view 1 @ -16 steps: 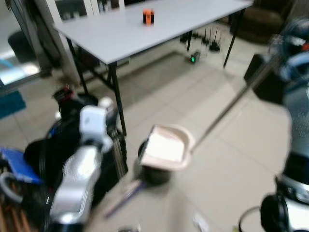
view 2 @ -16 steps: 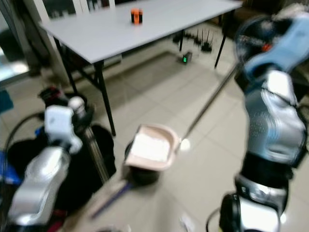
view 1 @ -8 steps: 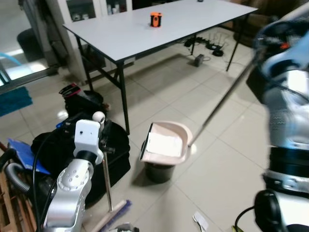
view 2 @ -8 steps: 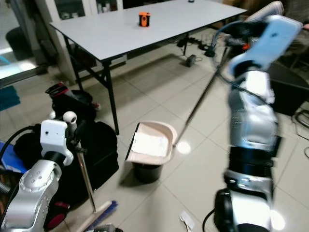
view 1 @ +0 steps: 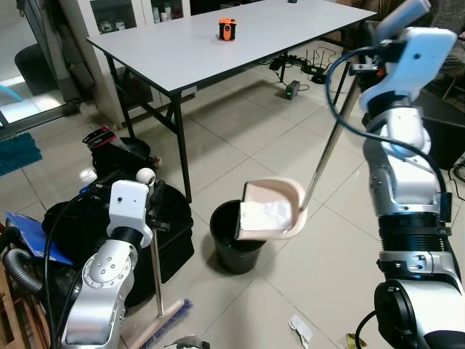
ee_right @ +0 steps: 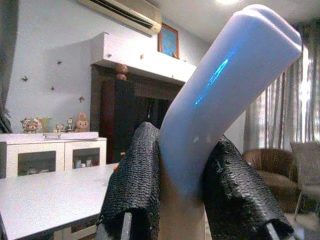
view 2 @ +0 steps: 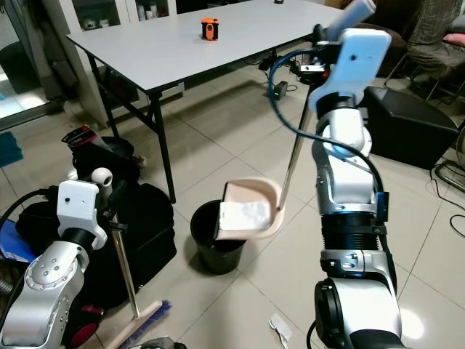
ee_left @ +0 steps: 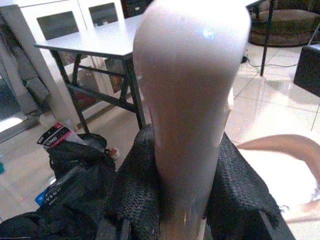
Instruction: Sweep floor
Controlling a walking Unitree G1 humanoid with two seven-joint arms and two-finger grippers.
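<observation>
**Dustpan Held Over Bin, Broom Gripped Upright**

A pink dustpan [view 1: 272, 211] is held tilted above a black bin [view 1: 232, 236] on the tiled floor [view 1: 254, 138], with pale paper-like litter [view 1: 265, 215] seen lying inside the pan. The pan's long silver pole [view 1: 330, 142] is clasped at its light blue top end [ee_right: 220, 95] by the right gripper [ee_right: 185, 170], raised high; the pole is pressed between both black fingers [ee_right: 132, 185], which are closed tight against it. The pan itself hangs far below that gripper, at the pole's lower end, with its mouth lying just over the bin's rim.

A broom handle [view 2: 123, 273] is held nearly upright by the left gripper [ee_left: 182, 185], low at the robot's side. Its fingers [ee_left: 137, 185] are closed on the handle's rounded pale top [ee_left: 190, 100]. The broom's bristles [view 1: 171, 320] are seen on the floor straight beneath that gripper.

A black bag [view 1: 87, 225] lies just beside the left gripper. A grey table [view 1: 218, 43] stands beyond both grippers, with a small orange object [view 1: 227, 29] set on it. A scrap of white litter [view 1: 300, 329] lies on the tiles near the robot's body, well below the right gripper.
</observation>
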